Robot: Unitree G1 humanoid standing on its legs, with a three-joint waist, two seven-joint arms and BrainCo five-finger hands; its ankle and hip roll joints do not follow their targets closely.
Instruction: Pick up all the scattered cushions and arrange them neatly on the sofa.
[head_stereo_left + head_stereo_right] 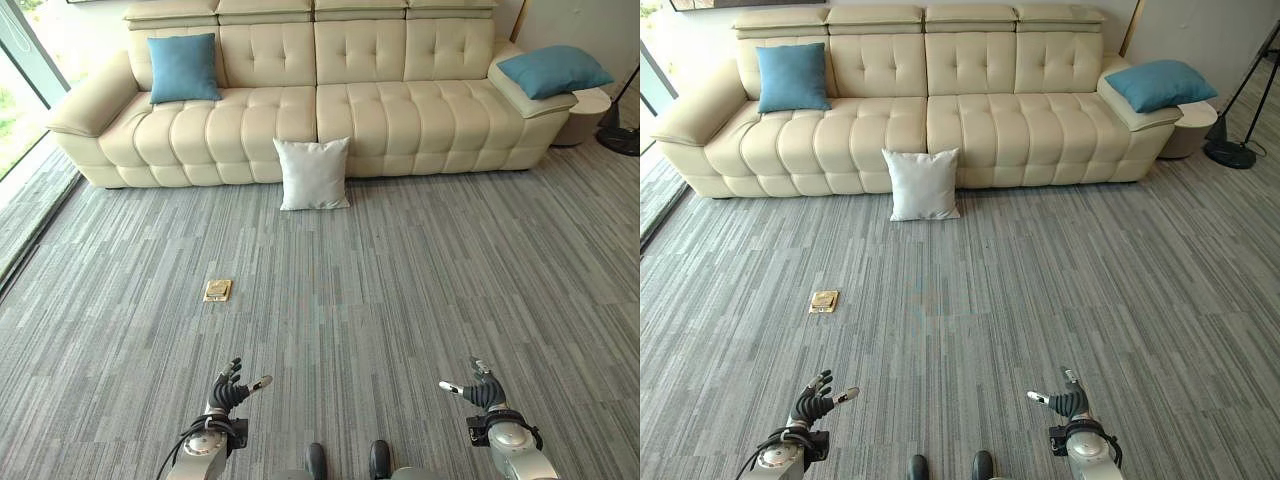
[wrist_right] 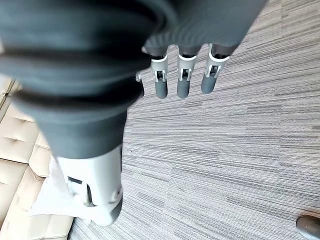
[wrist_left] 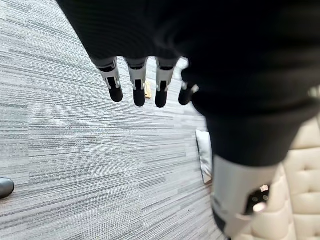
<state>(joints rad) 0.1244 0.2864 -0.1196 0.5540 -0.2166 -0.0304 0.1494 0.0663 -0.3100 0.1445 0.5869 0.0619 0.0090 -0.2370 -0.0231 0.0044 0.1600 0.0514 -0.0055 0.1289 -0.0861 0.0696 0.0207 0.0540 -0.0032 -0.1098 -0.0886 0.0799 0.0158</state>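
Meanwhile, a white cushion (image 1: 313, 173) was seen standing on edge on the grey carpet (image 1: 420, 290), propped against the front of the cream sofa (image 1: 380, 110) near its middle and leaning back slightly, its broad face turned toward the robot; being roughly square, it was judged to have no clear long axis. One blue cushion (image 1: 183, 68) was set upright against the backrest at the sofa's left end, and a second blue cushion (image 1: 554, 70) was laid flat and askew on the right armrest, its longer side running roughly across the arm. The left hand (image 1: 230, 391) and the right hand (image 1: 482, 390) were held low and well apart from every cushion, fingers relaxed and spread, nothing grasped in either. A small brass floor plate (image 1: 217, 290) was noted in the carpet between the robot and the sofa's left half. Several risks were judged from here: the propped white cushion could be tipped flat by a clumsy one-handed grab, soft fabric could slip from a shallow pinch, and the armrest cushion could be knocked off the far side if nudged rather than lifted
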